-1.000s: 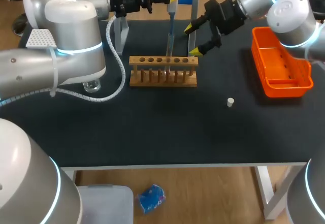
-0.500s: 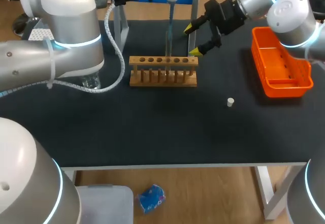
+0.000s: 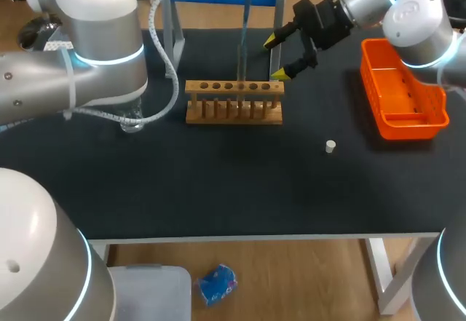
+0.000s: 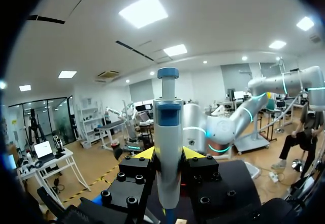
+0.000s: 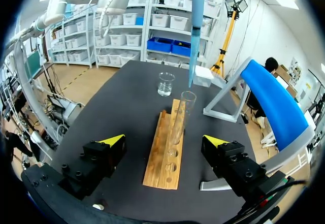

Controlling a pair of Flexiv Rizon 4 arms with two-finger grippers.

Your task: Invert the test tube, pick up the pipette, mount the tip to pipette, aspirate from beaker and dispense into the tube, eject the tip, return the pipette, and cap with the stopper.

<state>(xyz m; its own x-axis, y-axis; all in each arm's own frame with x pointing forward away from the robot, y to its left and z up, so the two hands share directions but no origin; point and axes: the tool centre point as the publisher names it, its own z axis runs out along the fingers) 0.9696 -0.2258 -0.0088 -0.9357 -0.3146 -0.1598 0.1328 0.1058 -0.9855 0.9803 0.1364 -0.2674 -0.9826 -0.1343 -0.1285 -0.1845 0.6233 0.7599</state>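
My left gripper (image 4: 167, 154) is shut on the white and blue pipette (image 4: 167, 127), held upright at the table's back. Its long blue tip (image 5: 195, 31) hangs with its end just above the mouth of the glass test tube (image 5: 180, 117). The tube stands upright in the wooden rack (image 3: 233, 102). My right gripper (image 3: 288, 52) is open behind the rack's right end with nothing between its fingers, which look along the rack (image 5: 165, 155). The beaker (image 5: 165, 84) stands beyond the rack's far end, half hidden under my left arm in the head view. The white stopper (image 3: 330, 145) lies right of the rack.
An orange tray (image 3: 402, 92) stands at the right edge. The blue pipette stand (image 5: 274, 107) on metal legs runs along the table's back behind the rack. A white tip box (image 5: 205, 75) sits near the beaker. My left arm (image 3: 102, 37) overhangs the back left.
My left arm has lifted the pipette straight up, so its tip has come out of the test tube. The right arm has stayed still.
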